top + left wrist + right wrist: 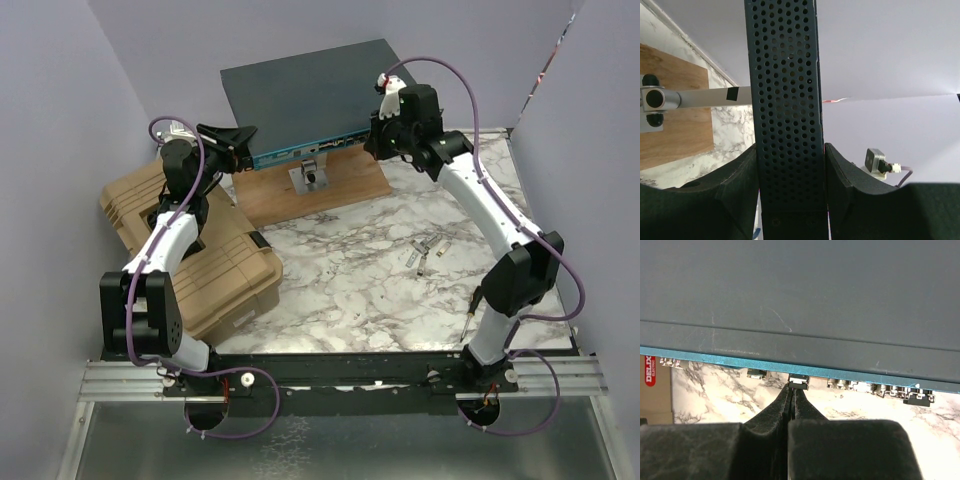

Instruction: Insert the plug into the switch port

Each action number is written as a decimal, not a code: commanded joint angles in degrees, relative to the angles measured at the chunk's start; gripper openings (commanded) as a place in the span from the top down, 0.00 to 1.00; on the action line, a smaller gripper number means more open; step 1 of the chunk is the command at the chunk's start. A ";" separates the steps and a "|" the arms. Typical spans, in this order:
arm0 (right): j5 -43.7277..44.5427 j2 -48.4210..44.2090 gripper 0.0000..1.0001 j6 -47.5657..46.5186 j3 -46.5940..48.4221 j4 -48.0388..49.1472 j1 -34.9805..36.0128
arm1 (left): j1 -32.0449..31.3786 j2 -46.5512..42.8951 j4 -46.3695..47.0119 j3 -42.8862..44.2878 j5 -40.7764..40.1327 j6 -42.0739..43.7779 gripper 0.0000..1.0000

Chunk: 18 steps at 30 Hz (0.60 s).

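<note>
The switch [310,90] is a flat dark grey box with a teal front face, held up above a wooden board [345,190] at the back. My left gripper [243,143] is shut on its left end; the left wrist view shows the perforated side wall [785,100] clamped between both fingers. My right gripper [378,140] is at the right part of the front face. In the right wrist view its fingers [780,405] are pressed together, with a small black and silver plug [799,382] at their tips. The plug sits at a port under the teal edge [715,354].
A tan ribbed case [200,250] lies at the left under my left arm. A metal stand [310,180] rises from the board beneath the switch. Small loose connectors [428,250] lie on the marble table. Another black plug [919,398] sits in a port further right.
</note>
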 commanded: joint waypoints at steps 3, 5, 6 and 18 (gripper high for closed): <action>-1.05 4.31 0.99 -0.50 7.06 8.01 -0.45 | -2.49 -0.24 -9.44 -0.11 1.57 10.66 1.00; -0.92 5.02 0.99 -0.56 8.42 7.26 -0.48 | -2.47 -0.56 -10.26 -0.07 1.49 11.42 1.00; -0.92 5.33 0.99 -0.56 9.04 6.78 -0.43 | -2.42 -0.65 -10.50 -0.07 1.40 11.65 1.00; -3.79 -10.29 0.90 0.57 -9.78 9.61 -0.43 | -1.84 -0.75 -11.52 2.22 -0.48 12.48 0.61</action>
